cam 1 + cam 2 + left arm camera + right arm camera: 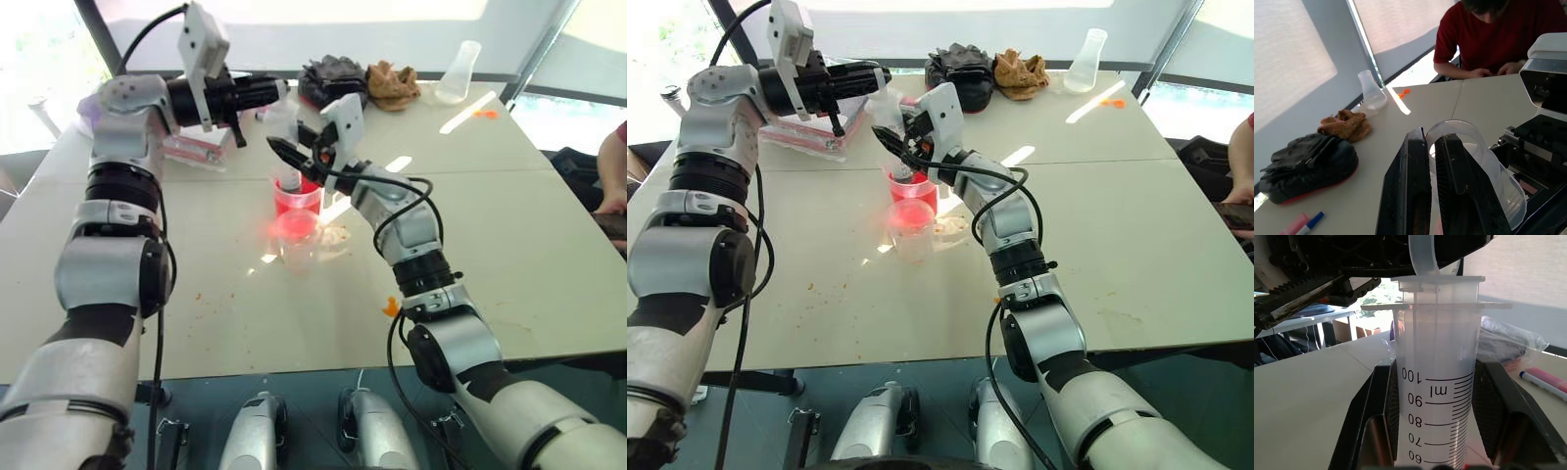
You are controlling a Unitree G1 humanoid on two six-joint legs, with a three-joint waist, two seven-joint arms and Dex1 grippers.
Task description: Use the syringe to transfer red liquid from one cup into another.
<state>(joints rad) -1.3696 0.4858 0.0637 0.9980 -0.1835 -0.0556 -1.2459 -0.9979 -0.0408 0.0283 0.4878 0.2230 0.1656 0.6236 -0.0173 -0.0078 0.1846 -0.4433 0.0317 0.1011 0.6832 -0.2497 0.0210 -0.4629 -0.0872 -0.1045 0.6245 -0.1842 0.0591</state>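
Observation:
The clear syringe (1437, 382) stands upright with its nozzle down in the farther, wider cup (298, 200), which holds red liquid (297, 194). My right gripper (286, 150) is shut on the syringe's barrel, one finger on each side of the printed scale. At the top, my left gripper (1431, 137) is shut on the plunger's clear ring (1469, 134), reaching in level from the left. The plunger sits pushed in, and the barrel above the fingers looks empty. The smaller clear cup (297, 243) stands just in front, and looks empty.
At the table's far edge stand a clear conical flask (458, 73), a dark bundle (331, 78) and a brown cloth (392, 83). A pink pack (201, 147) lies under my left arm, with a blue-capped marker (1311, 223) nearby. A person in red (1498, 34) sits at the right.

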